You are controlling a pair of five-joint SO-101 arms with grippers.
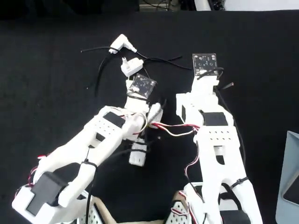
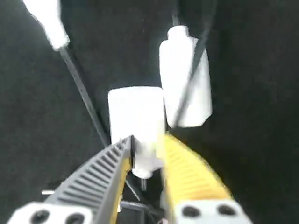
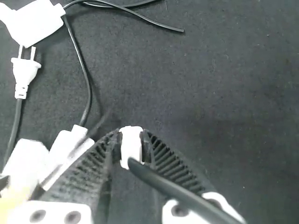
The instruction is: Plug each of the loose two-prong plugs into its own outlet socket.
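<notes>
The left gripper is closing around a white rectangular plastic block above the black cloth desk. The right gripper pinches a small white plastic plug end, and a loose white two-prong plug lies nearby.

Probably a robotics lab bench, black cloth-covered table, white robot arms with exposed wiring.

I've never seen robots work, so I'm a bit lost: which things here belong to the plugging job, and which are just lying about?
Part of the job:
- white block, at the left claw
- small white piece, held in the right claw
- loose two-prong plug
- white adapter
- black cable

Just lying about:
- grey object at the table's edge
</notes>
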